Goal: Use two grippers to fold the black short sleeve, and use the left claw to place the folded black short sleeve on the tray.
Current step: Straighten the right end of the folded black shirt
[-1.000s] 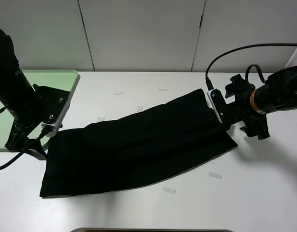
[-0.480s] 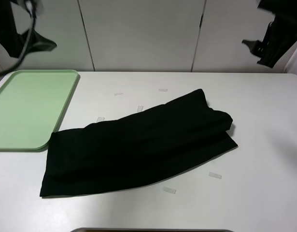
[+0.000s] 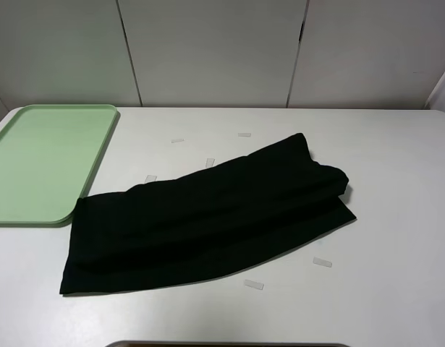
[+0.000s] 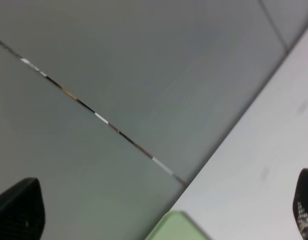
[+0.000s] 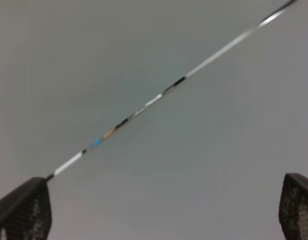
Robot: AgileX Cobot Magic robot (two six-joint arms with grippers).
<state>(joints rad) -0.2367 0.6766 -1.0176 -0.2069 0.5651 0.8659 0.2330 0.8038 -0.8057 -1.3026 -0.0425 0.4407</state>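
Note:
The black short sleeve (image 3: pixel 208 217) lies on the white table as a long folded band, running from the front left to the back right, with no lettering showing. The pale-green tray (image 3: pixel 41 159) sits at the back left, its near corner just beside the cloth's left end. Neither arm shows in the exterior high view. In the left wrist view, the left claw (image 4: pixel 161 210) is open and empty, facing the wall, with a corner of the tray (image 4: pixel 175 226) below it. In the right wrist view, my right gripper (image 5: pixel 161 207) is open and empty, facing the grey wall.
Small strips of clear tape lie on the table, one (image 3: pixel 322 262) in front of the cloth's right end, another (image 3: pixel 254 285) by its front edge and several behind it. A dark edge (image 3: pixel 222 344) shows at the table's front.
Both arms let go of the cloth's ends, rose and left the exterior view. The black short sleeve stays where it was laid.

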